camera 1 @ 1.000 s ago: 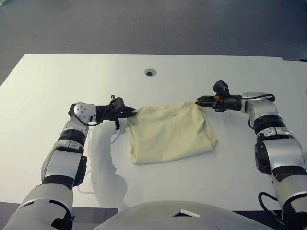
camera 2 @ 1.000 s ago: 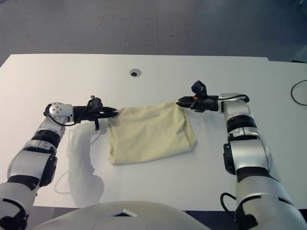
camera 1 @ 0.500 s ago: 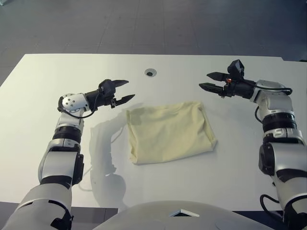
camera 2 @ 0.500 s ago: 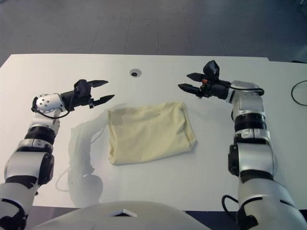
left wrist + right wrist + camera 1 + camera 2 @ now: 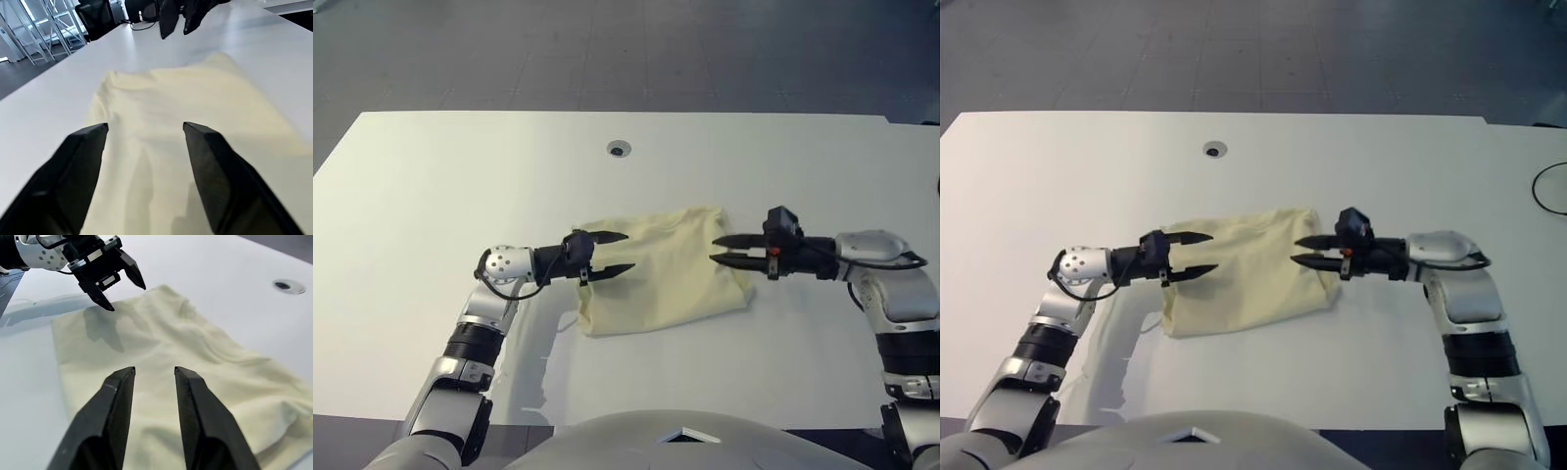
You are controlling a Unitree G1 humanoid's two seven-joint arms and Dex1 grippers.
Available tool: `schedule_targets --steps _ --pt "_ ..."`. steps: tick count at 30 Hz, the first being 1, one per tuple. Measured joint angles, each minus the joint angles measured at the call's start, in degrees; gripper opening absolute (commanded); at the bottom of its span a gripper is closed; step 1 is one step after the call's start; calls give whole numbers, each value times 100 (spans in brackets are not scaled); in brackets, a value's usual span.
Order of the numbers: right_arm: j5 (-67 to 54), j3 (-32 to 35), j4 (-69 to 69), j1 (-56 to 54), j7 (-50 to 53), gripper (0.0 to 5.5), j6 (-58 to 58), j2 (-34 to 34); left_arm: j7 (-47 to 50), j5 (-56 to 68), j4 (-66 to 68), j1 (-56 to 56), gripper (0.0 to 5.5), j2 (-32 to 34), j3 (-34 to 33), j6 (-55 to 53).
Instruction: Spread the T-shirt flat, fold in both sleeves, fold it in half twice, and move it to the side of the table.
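Note:
A pale yellow T-shirt (image 5: 661, 269), folded into a rough rectangle, lies flat in the middle of the white table (image 5: 431, 176). My left gripper (image 5: 619, 253) hovers open over the shirt's left edge, pointing right. My right gripper (image 5: 722, 250) hovers open over the shirt's right edge, pointing left. Neither holds cloth. In the left wrist view the shirt (image 5: 195, 122) spreads beyond my open fingers (image 5: 78, 161). From the right wrist camera the shirt (image 5: 195, 362) lies under the open gripper (image 5: 152, 377), with the left gripper (image 5: 122, 289) opposite.
A small round cable hole (image 5: 620, 149) sits in the table behind the shirt. Bare tabletop stretches to the left, right and back of the shirt. A black cable (image 5: 1547, 186) loops at the table's right edge.
Both grippers let go of the shirt's far corners, rose open, then came back and down toward me; they now hover open over its left and right edges.

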State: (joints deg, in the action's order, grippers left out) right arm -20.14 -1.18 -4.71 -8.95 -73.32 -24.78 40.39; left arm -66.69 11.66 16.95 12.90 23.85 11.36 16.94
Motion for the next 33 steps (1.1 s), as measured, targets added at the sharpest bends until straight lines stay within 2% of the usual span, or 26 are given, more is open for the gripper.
schedule_targets --steps 6,10,13,21,27,33 --pt "103 -354 -13 342 -173 0 21 300 -21 -208 24 -355 435 111 209 27" --pt "389 -621 422 334 -52 0 -39 358 -41 -301 160 -361 492 267 208 171" --pt "421 -578 564 354 -73 0 -77 587 -74 -244 238 -372 536 380 202 294" --pt "98 -417 378 868 -398 0 -149 1013 -92 -114 354 -490 536 456 161 516" --pt "-326 -363 -136 1059 -421 0 -533 1030 -100 -73 443 -479 536 460 170 651" --pt "-826 83 -571 976 -238 0 -846 1002 -167 -12 36 -671 536 731 136 568"
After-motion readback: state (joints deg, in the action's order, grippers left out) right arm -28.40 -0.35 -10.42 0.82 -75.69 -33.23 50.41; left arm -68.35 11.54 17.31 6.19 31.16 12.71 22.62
